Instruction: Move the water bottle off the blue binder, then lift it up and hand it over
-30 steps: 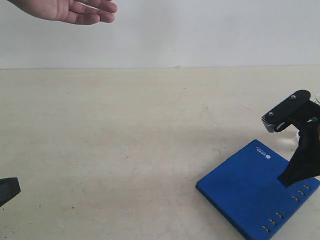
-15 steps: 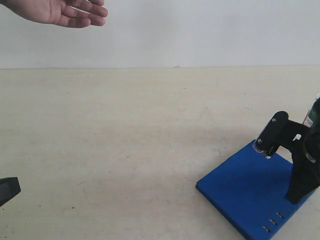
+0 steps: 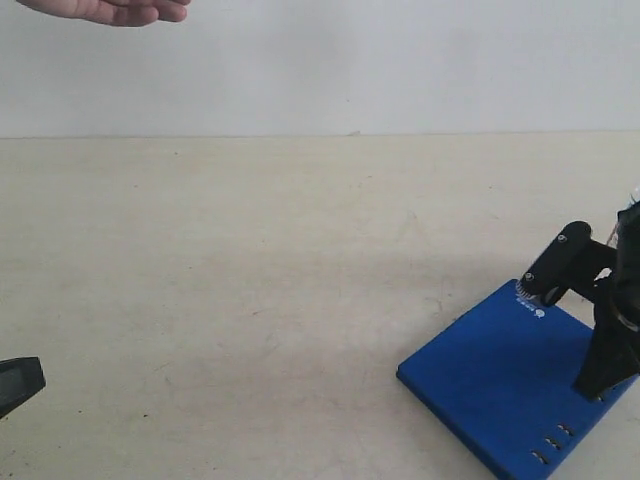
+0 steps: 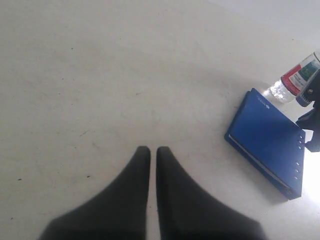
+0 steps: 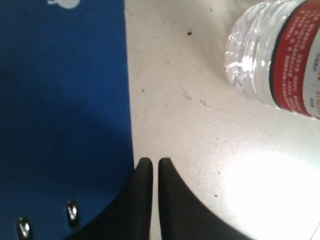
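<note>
Pointing its base toward the blue binder (image 4: 267, 140), the water bottle (image 4: 295, 80) sits alongside; left claw (image 4: 150, 149), right claw (image 5: 151, 160) closed, empty.

We see left gripper (image 4: 149, 149): two black fingers (image 4: 125, 205), smooth, wide at back, thin at tips. On right gripper (image 5: 150, 160), same black pointy shape. We see right arm (image 3: 628, 280) all black, short bar (image 3: 555, 265) with small silver screws (image 3: 563, 240).

Nothing legible here. The white logo (image 3: 529, 311) on the blue binder (image 3: 490, 385) is a blur. Print on the red label (image 5: 300, 60) of the water bottle (image 5: 247, 50) is unreadable too.
</note>
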Controlling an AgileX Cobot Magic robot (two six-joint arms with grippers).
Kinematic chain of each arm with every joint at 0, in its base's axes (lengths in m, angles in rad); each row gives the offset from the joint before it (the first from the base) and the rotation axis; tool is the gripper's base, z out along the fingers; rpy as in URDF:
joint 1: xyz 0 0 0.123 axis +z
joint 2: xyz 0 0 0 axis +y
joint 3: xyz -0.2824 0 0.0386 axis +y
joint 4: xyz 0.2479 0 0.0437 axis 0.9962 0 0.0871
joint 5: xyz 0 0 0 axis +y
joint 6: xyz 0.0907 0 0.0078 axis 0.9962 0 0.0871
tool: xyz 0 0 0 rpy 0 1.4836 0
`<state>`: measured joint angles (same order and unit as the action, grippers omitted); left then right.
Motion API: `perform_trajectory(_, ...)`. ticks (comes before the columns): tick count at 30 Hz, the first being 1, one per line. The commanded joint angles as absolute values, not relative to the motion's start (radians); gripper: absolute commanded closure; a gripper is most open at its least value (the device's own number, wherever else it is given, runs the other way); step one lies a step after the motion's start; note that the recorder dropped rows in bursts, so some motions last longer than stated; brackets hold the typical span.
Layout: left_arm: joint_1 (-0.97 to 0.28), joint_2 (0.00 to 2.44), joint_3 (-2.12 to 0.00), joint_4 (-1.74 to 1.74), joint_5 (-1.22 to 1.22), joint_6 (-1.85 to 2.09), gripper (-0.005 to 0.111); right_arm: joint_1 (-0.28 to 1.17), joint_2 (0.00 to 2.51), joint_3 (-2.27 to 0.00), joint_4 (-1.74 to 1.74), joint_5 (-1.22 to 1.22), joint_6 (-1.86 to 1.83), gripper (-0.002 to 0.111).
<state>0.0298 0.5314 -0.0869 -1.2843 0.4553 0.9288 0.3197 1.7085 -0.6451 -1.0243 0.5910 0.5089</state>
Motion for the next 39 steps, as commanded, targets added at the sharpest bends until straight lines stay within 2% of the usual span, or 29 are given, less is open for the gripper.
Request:
perform_trajectory(1, 0.025, 0.536, -0.092, -1.297, 0.454, 0.935, 0.102, 0.319, 1.709, -0.640, -0.965, 0.546, 0.473, 0.108)
perform_trajectory(4, 0.025, 0.536, -0.092, -1.297, 0.447, 0.935, 0.102, 0.319, 1.709, -0.640, -0.757, 0.495, 0.310, 0.108)
perform_trajectory(7, 0.025, 0.536, -0.092, -1.308, 0.420, 0.935, 0.102, 0.335, 1.705, -0.640, -0.436, 0.443, -0.012, 0.108)
perform_trajectory(14, 0.025, 0.536, -0.092, -1.377, 0.358, 0.935, 0.102, 0.495, 1.597, -0.676, 0.199, 0.460, -0.694, 0.108)
perform_trajectory(18, 0.025, 0.536, -0.092, -1.378, 0.340, 0.935, 0.102, 0.543, 1.544, -0.701, 0.347, 0.453, -0.778, 0.108)
perform_trajectory(22, 0.025, 0.536, -0.092, -1.378, 0.340, 0.935, 0.102, 0.543, 1.511, -0.726, 0.352, 0.448, -0.785, 0.108)
perform_trajectory(26, 0.025, 0.536, -0.090, -1.380, 0.431, 0.909, 0.102, 0.543, 1.503, -0.759, 0.381, 0.448, -0.787, 0.108)
perform_trajectory(28, 0.025, 0.536, -0.073, -1.399, 0.498, 0.896, 0.102, 0.543, 1.511, -0.773, 0.441, 0.453, -0.787, 0.104)
perform_trajectory(32, 0.025, 0.536, 0.000, -1.536, 0.529, 0.930, 0.101, 0.543, 1.560, -0.804, 0.465, 0.436, -0.785, 0.083)
perform_trajectory(34, 0.025, 0.536, 0.000, -1.608, 0.535, 0.987, 0.096, 0.543, 1.593, -0.823, 0.465, 0.399, -0.736, 0.075)
perform_trajectory(35, 0.025, 0.536, 0.000, -1.604, 0.555, 0.987, 0.089, 0.543, 1.615, -0.839, 0.465, 0.375, -0.698, 0.072)
perform_trajectory(39, 0.025, 0.547, 0.000, -1.678, 0.565, 0.987, 0.065, 0.533, 1.726, -0.944, 0.461, 0.339, -0.591, 0.072)
